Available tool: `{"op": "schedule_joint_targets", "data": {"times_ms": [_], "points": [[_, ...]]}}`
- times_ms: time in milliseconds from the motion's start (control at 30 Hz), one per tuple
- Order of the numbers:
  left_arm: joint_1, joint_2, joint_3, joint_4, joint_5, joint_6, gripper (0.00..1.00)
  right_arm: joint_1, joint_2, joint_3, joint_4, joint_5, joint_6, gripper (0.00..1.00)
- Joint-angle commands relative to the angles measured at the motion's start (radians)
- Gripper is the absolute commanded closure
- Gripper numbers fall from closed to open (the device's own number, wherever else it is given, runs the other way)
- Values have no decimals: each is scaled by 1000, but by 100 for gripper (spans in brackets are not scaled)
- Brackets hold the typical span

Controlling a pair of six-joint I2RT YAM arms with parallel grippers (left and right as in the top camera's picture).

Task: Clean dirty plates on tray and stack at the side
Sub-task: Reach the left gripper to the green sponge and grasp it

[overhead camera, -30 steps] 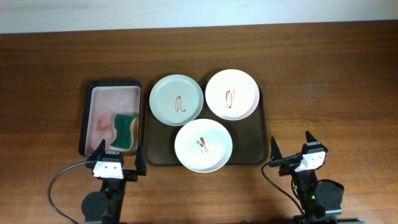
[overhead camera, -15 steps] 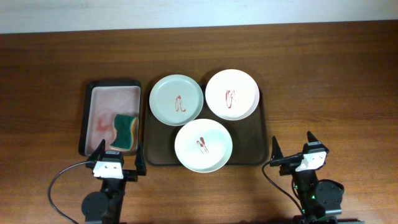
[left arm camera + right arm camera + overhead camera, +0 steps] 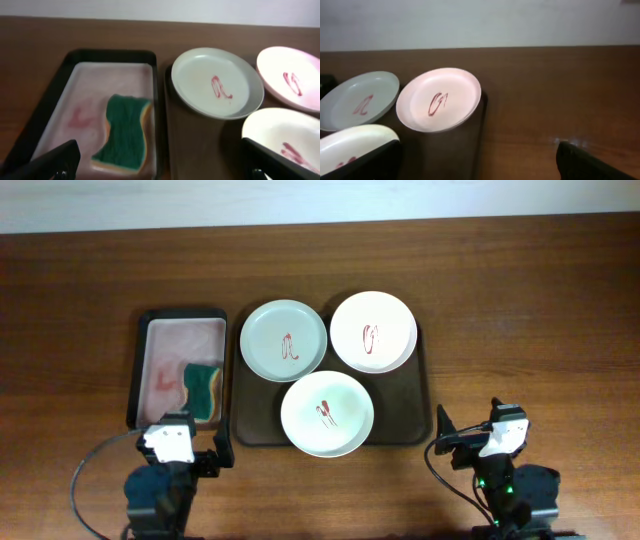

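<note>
- Comparing with a second ago, the left arm's white wrist unit has shifted slightly left and its left finger no longer shows from overhead. The right arm has edged slightly toward the near edge. The plates and both trays lie as they did.
- The large dark brown rounded-rectangular tray (image 3: pixel 402 408) sits mid-counter on the brown wooden counter (image 3: pixel 530 310) and carries all three plates.
- The pale green round plate (image 3: pixel 284 341) is at the far left of that tray. The pinkish-white round plate (image 3: pixel 373 331) is at the far right, just beside it. The white round plate (image 3: pixel 327 415) sits nearest the arms, between the other two.
- Each plate has a small red sauce squiggle at its centre.
- A smaller black tray with a pinkish inside (image 3: pixel 135 370) lies just left of the brown tray and holds a wavy green sponge (image 3: pixel 203 390).
- The left claw (image 3: pixel 160 145) has its fingers spread wide apart, holding nothing, and stands at the near edge before both trays.
- The right claw (image 3: pixel 478 146) is likewise spread and empty, near the brown tray's right corner.
- Only the overhead view shows all three plates whole.
- The left wrist view reveals the sponge's tan layer along its edge and red stains on the pinkish floor.
- The right wrist view misses the sponge but shows a pale wall behind the counter.
</note>
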Motion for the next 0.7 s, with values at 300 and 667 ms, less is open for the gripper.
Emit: {"op": "schedule_joint_targets", "data": {"times_ms": [300, 667], "points": [[-5, 482, 476, -317, 13, -13, 1, 5, 463, 478, -308, -92, 19, 1], [-5, 780, 766, -594, 31, -13, 1, 5, 779, 787, -592, -193, 19, 1]]}}
